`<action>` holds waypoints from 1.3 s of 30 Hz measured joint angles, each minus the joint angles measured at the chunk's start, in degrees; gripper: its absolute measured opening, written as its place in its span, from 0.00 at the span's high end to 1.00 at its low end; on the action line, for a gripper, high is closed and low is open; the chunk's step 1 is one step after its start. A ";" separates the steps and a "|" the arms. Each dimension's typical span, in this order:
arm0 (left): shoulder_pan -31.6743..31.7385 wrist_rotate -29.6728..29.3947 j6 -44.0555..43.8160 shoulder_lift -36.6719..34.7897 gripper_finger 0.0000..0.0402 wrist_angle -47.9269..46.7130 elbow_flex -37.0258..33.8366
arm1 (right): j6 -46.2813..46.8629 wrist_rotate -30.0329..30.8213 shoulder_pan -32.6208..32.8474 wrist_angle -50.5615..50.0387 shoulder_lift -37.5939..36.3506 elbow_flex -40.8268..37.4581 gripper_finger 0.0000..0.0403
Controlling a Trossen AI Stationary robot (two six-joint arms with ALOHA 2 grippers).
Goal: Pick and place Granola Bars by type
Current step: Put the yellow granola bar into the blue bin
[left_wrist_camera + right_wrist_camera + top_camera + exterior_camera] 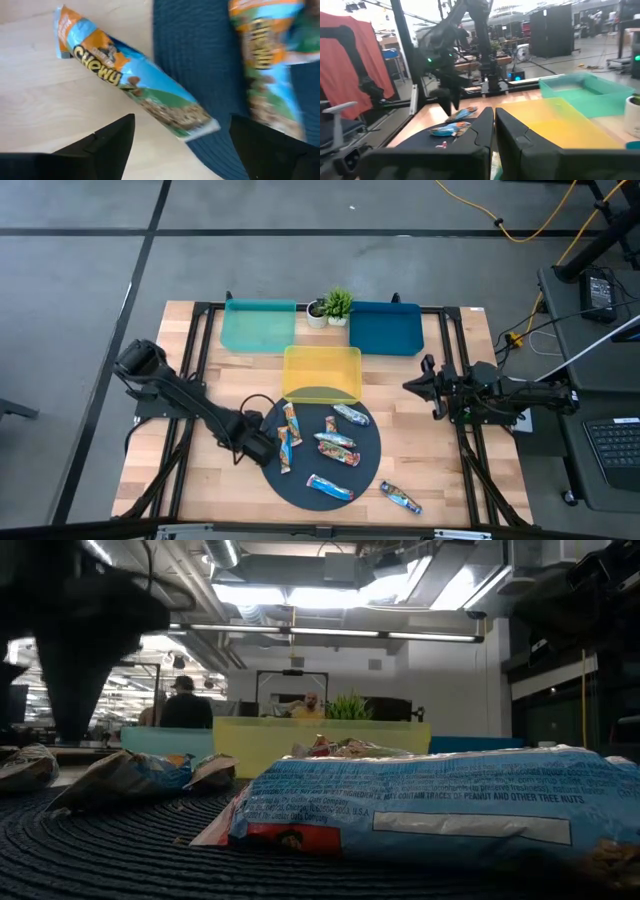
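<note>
Several granola bars in blue, orange and green wrappers lie on a dark round mat (370, 465); one bar (400, 498) lies on the wood off the mat's right near side. My left gripper (257, 446) hovers open at the mat's left edge. In its wrist view, its fingers (182, 120) stand on either side of the end of a bar (135, 85) that lies half on the wood, half on the mat. A second bar (270, 70) lies beside it. My right gripper (425, 386) waits shut at the table's right, its fingers (494, 130) together.
A yellow tray (321, 372) sits just beyond the mat, a light teal tray (258, 326) at far left and a dark blue tray (385, 327) at far right, with a small potted plant (337, 304) between them. In the low view one bar (430, 800) lies close to the camera.
</note>
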 joint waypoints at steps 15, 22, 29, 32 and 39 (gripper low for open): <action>0.27 -0.10 0.08 3.56 0.23 2.66 -0.02 | -0.09 -1.38 0.00 -0.02 0.00 0.02 0.94; 0.27 -0.17 -1.28 3.56 0.41 1.48 -0.02 | -0.10 -1.38 0.00 -0.02 0.01 0.02 0.94; 0.27 -0.15 -1.28 3.56 0.63 1.50 -0.02 | -0.11 -1.36 0.00 -0.02 0.00 0.02 0.94; 0.27 -0.12 -1.29 3.56 0.71 1.50 -0.02 | -0.16 -1.36 0.00 -0.02 0.01 0.02 0.94; 0.25 0.99 -1.28 2.69 0.84 -1.14 -0.02 | -0.22 -1.36 -0.01 0.00 0.00 0.02 0.94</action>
